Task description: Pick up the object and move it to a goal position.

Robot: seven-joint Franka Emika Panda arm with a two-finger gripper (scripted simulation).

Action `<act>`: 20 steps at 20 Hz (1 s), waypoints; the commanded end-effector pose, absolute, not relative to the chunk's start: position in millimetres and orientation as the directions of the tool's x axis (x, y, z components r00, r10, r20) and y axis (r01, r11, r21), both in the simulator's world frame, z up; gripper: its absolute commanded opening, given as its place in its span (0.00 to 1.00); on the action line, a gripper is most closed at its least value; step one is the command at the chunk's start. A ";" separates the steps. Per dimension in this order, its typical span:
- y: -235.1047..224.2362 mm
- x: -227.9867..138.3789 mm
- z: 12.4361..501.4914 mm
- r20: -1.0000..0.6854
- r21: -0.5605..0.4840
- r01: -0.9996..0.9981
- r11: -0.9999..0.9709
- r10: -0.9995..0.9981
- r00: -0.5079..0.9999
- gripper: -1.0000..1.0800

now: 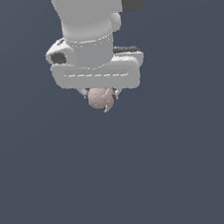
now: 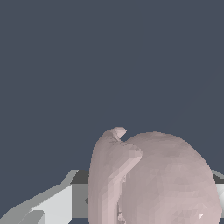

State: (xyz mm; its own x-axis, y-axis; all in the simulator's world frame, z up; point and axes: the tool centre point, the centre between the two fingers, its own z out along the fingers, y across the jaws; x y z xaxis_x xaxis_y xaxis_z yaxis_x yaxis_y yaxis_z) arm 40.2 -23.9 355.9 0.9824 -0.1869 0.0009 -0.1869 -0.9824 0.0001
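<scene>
The object [image 1: 100, 98] is a small pale pink lumpy blob with a little pointed nub. It hangs just under the white gripper [image 1: 100, 93] in the exterior view. The gripper is shut on it, and its short fingers are mostly hidden behind the blob and the hand's body. In the wrist view the object [image 2: 162, 179] fills the lower part of the picture, with a grey-white finger [image 2: 52, 205] showing beside it. Nothing marks a goal position in either view.
Around the arm there is only a flat dark blue-grey background. No surface, edge or other thing shows in either view.
</scene>
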 end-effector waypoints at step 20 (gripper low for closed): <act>-30.3 68.7 402.5 0.000 0.000 -0.187 -0.982 -0.187 0.982 0.00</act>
State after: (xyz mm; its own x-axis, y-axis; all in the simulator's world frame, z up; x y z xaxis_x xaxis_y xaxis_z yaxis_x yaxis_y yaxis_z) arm 68.3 -30.3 402.2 0.9824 -0.1867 0.0000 -0.1867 -0.9824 0.0001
